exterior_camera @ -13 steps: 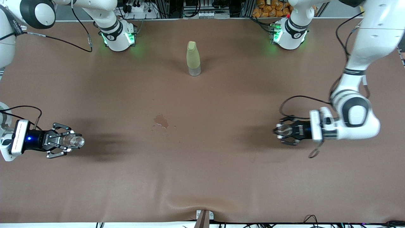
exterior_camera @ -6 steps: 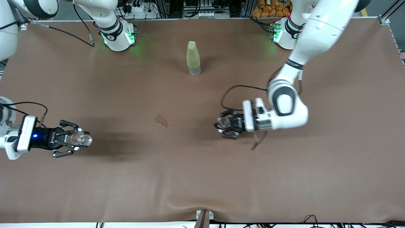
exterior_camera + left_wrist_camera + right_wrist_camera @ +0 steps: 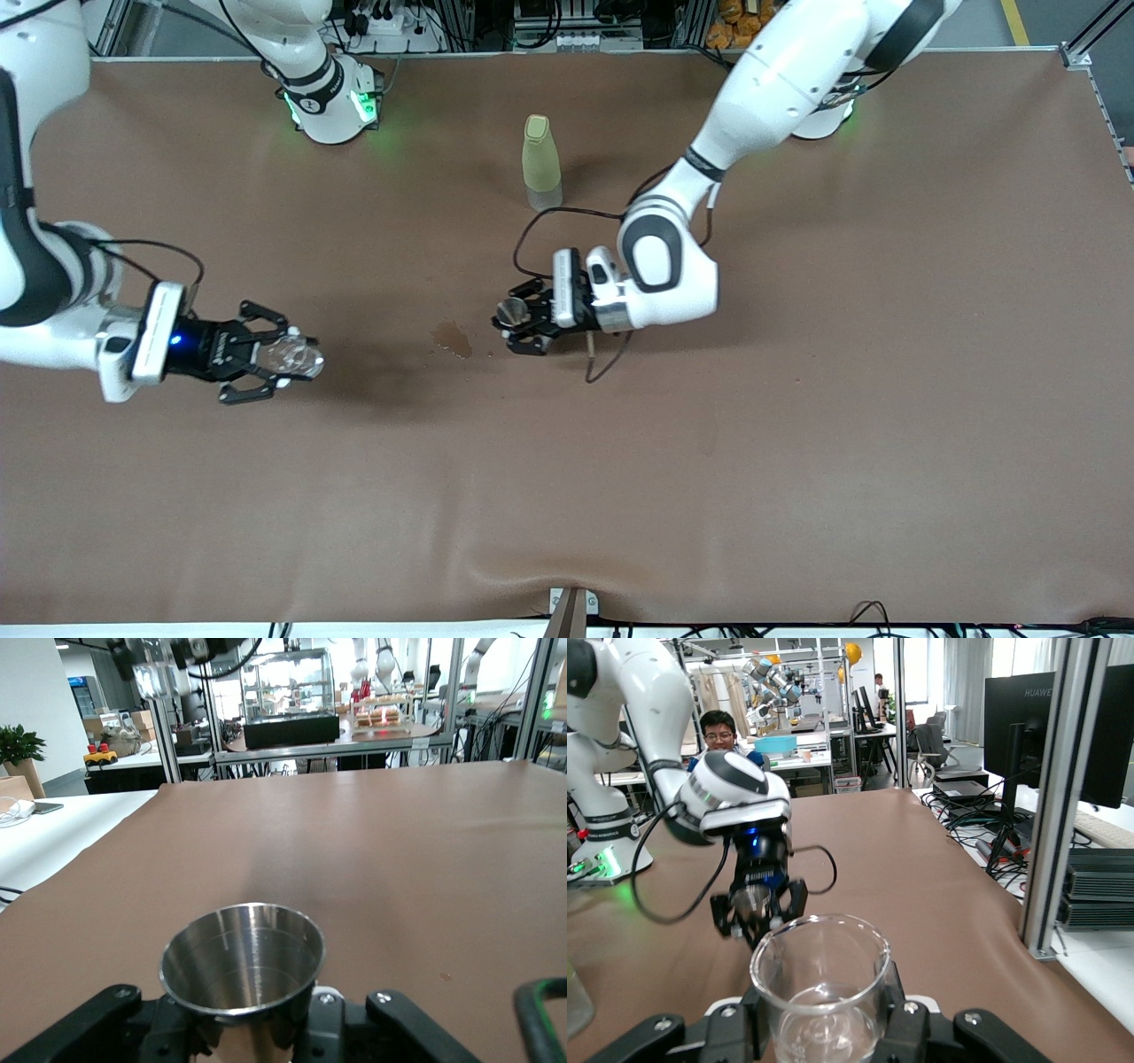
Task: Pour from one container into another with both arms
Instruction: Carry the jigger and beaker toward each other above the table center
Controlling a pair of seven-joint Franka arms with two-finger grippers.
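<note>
Both arms carry their vessels. The left gripper [image 3: 518,321] is clamped tight on the metal jigger [image 3: 510,310], rim up and level; the left wrist view shows its bowl [image 3: 242,957] empty, jaws snug at the waist. The right gripper [image 3: 270,358] is closed on the clear glass cup [image 3: 291,354], also upright, w/ a little clear liquid in the bottom per the right wrist view [image 3: 821,997].

What's changed over the last second: the left arm has swung a long way, from near its own end of the table to about mid-table, and now hangs over the surface just beside the small wet stain [image 3: 452,338]. The right arm has moved much less, creeping inward from the edge at its end of the table and a bit toward the robot-side edge. Jaws on both have stayed shut on their loads throughout. The yellow-green bottle [image 3: 540,161] hasn't budged, standing near the robot-side edge, mid-table.

Meaning for the task: this reads as the approach phase, approx. halfway closed up. The jigger is still on the move as the receiver; the cup is well apart from it, w/ the stain between. No tilt yet, so pouring hasn't begun. Next the cup probably needs to come over the jigger's rim before tipping; the rim is a small target, so a miss would likely spill, as the stain hints
</note>
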